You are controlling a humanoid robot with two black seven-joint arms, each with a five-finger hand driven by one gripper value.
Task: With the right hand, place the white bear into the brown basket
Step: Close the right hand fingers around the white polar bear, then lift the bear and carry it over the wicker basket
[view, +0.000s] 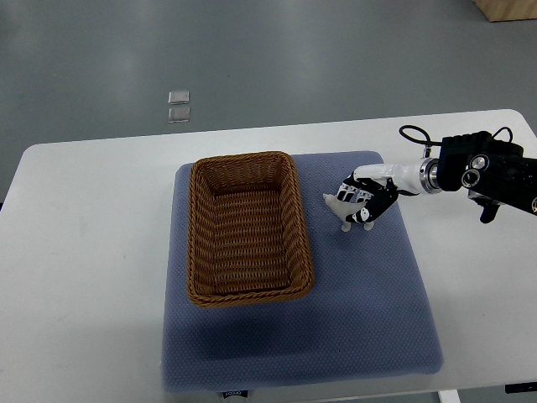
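Right hand comes in from 3 o'clock, fingers curled down around the white bear, which sits on the blue mat just off the 3 o'clock side of the brown basket; bear is mostly covered by the fingers, only its white edge and feet show. Basket interior holds nothing, bear and basket rim are close but apart. Mat lies on the white table.
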